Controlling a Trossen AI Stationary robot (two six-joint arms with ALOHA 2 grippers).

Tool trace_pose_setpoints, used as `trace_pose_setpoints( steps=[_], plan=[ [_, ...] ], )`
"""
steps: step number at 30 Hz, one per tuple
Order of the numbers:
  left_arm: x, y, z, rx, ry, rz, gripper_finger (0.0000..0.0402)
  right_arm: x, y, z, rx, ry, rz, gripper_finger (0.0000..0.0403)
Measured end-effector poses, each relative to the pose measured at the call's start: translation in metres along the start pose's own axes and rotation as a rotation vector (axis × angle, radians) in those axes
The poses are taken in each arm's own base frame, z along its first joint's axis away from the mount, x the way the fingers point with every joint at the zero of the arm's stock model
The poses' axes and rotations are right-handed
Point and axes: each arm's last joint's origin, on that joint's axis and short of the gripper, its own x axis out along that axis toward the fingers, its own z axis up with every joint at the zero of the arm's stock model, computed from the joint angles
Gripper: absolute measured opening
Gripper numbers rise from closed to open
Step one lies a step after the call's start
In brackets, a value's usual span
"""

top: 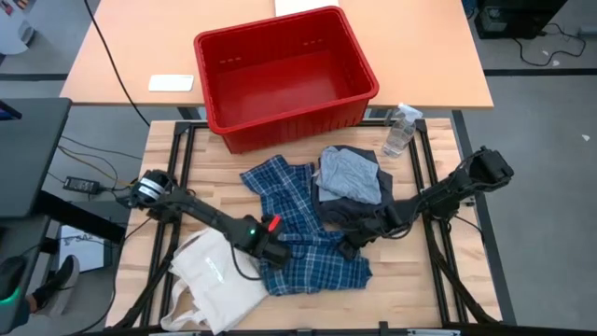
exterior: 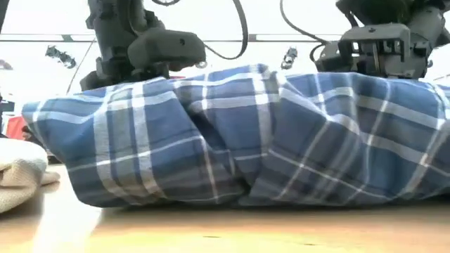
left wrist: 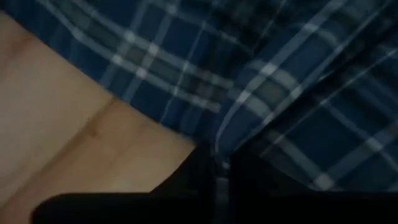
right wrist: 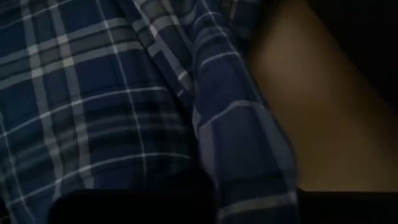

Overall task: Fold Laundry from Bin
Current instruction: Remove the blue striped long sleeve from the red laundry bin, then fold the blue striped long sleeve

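High view: the bin (top: 284, 75) stands at the far edge of the tabletop (top: 410, 280) and appears emptied; no garment shows inside it. The laundry is out on the tabletop. The plaid shirt (top: 303, 233) lies near the middle, rumpled and only partly laid out. Just beside it, toward the right edge, a light grey piece (top: 350, 173) rests on a dark garment (top: 350, 207); these two look stacked, though whether they are properly folded cannot be confirmed. A cream tote bag (top: 219, 280) lies near the front left corner and a clear bottle (top: 401, 131) stands by the far right corner. The left gripper (top: 272, 250) sits at the shirt's left side, the right gripper (top: 353, 245) at its right side.

Low view: the shirt forms a thick bunched mound across the tabletop with both arms low behind it. No flat fold is visible.

Left wrist view: the fingers (left wrist: 186, 180) are slightly open around a narrow pleat of plaid cloth at the shirt's edge.

Right wrist view: plaid cloth fills the left and middle of the view, with bare tabletop at the right; whether this arm's fingers are clenched or released cannot be told.

Judgement: unloading is done, folding of the plaid shirt is in hand, roughly mid-task.
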Motion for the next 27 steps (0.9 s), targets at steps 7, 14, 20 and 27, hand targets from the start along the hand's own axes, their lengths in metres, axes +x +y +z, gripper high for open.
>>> trace_pose_setpoints(
  steps=[7,14,20,27],
  plan=[
    [-0.005,0.007,0.006,-0.005,0.082,0.022,0.0144,-0.012,0.001,0.005,-0.009,-0.003,0.059,0.0157],
    [-0.039,0.026,0.005,0.055,0.060,0.056,0.0221,-0.055,0.023,0.006,0.052,-0.031,0.248,0.0263],
    [-0.054,0.046,0.017,0.067,0.013,0.093,0.0240,-0.087,0.011,0.003,0.201,-0.131,0.153,0.0291],
    [-0.050,0.079,0.044,-0.038,-0.052,0.078,0.0240,-0.107,-0.009,-0.002,0.261,-0.222,-0.006,0.0292]
  ],
)
